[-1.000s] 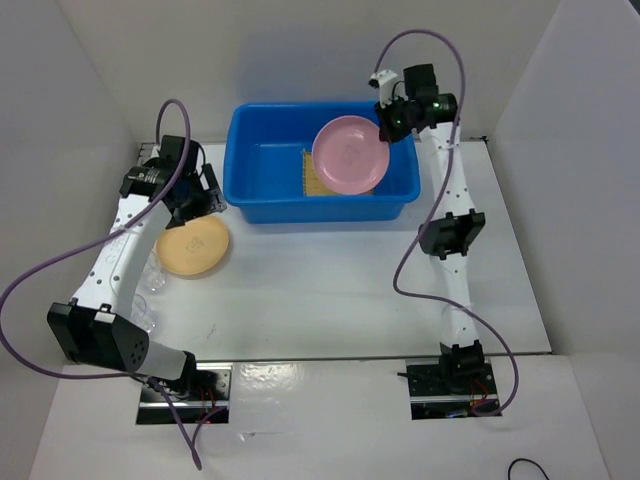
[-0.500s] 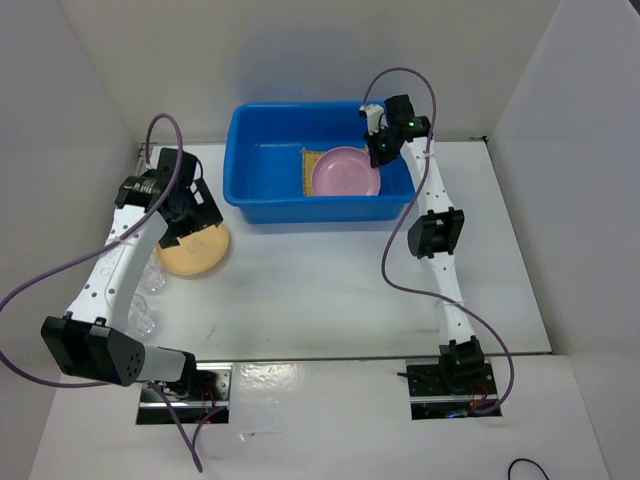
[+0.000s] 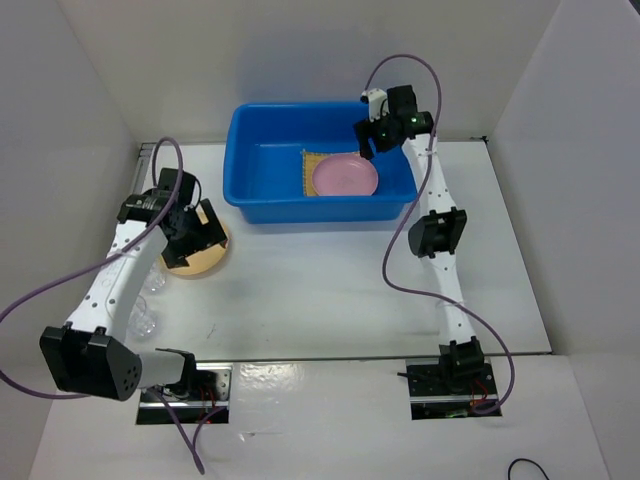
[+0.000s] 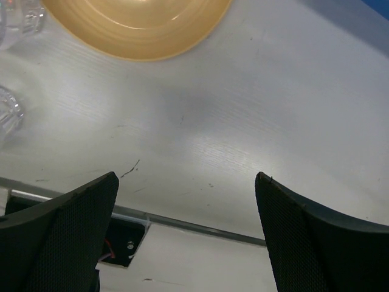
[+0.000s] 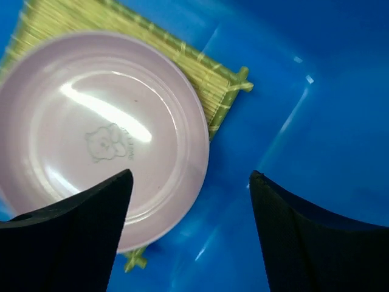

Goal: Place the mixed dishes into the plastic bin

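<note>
The pink plate (image 3: pixel 345 175) lies flat on the bamboo mat (image 3: pixel 308 170) inside the blue plastic bin (image 3: pixel 310 210). My right gripper (image 3: pixel 372 140) hovers open above the bin's right end. In its wrist view the pink plate (image 5: pixel 91 134) sits free on the mat (image 5: pixel 206 79), and my right gripper (image 5: pixel 190 173) has nothing between its fingers. The tan-orange plate (image 3: pixel 205 262) rests on the table left of the bin, with my left gripper (image 3: pixel 197 235) open over its near edge. In the left wrist view the tan-orange plate (image 4: pixel 134 24) lies beyond my left gripper (image 4: pixel 185 179).
Two clear cups (image 3: pixel 155 280) (image 3: pixel 143 322) stand on the table beside the left arm, just left of the tan-orange plate; both clear cups (image 4: pixel 9 112) also show in the left wrist view. White walls close in the table on both sides and at the back.
My right gripper lowered into the bin and opened, and the pink plate now lies flat on the mat. The left gripper moved nearer, over the tan-orange plate.
</note>
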Motion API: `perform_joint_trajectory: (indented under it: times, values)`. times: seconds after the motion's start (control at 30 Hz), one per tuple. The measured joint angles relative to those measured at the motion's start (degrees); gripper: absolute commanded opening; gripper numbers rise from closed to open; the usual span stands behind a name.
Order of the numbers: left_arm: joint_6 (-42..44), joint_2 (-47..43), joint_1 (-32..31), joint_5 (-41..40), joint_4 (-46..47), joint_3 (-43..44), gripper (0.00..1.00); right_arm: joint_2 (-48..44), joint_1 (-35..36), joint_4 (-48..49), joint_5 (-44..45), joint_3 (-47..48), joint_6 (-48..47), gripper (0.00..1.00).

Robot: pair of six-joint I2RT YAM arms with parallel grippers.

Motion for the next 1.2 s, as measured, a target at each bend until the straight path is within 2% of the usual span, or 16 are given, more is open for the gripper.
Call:
perform_joint_trajectory:
  times: [0.1, 0.27, 0.33, 0.5, 0.6, 0.7, 0.77, 0.83, 0.9, 1.03, 1.17, 1.2]
  values:
    - [2.64, 2.45, 0.31, 2.67, 3.04, -2.29, 0.99, -5.35, 0.00, -1.75, -1.31, -0.04, 0.74, 0.88]
    - [7.28, 13.16, 0.55, 5.29, 10.10, -7.23, 0.99, -18.73, -0.04, -6.38, -3.21, -0.33, 0.22, 0.88]
    - [8.92, 15.65, 0.44, 5.42, 12.33, -8.15, 0.99, -24.63, -0.66, -6.93, -3.72, -3.80, -0.07, 0.88]
    - [12.72, 22.18, 0.20, 2.21, 16.33, -5.40, 0.99, -38.34, -4.96, -7.85, -7.30, -23.23, -1.51, 0.88]
    - [14.80, 25.57, 0.00, -0.17, 19.39, -4.31, 0.99, -43.63, -8.44, -6.88, -8.72, -39.39, -2.16, 0.88]
    - [16.83, 27.41, -0.63, -2.73, 21.14, -3.85, 0.94, -51.43, -10.82, -2.21, -8.35, -62.49, -1.73, 0.88]
    - [17.35, 28.28, -0.94, -4.35, 22.14, -3.82, 0.94, -58.55, -10.62, 3.02, -6.21, -78.88, -1.14, 0.89]
    - [17.62, 29.11, -0.94, -5.18, 23.39, -3.89, 0.84, -67.36, -8.59, 6.73, -1.64, -94.07, -0.63, 0.91]
    - [17.86, 29.70, -0.92, -5.60, 24.72, -4.24, 0.77, -75.82, -5.14, 10.58, 4.57, -104.48, -0.11, 0.91]
    - [18.82, 30.12, -1.05, -4.72, 26.64, -5.86, 0.62, -86.38, -2.12, 18.62, 17.31, -114.07, 0.98, 0.91]
    - [18.99, 31.21, -1.16, -2.69, 27.98, -6.60, 0.54, -88.72, -3.50, 26.10, 28.96, -121.31, 1.88, 0.92]
    - [18.99, 31.30, -1.18, -2.21, 28.09, -6.60, 0.44, -88.72, -3.76, 26.86, 30.53, -122.81, 2.05, 0.92]
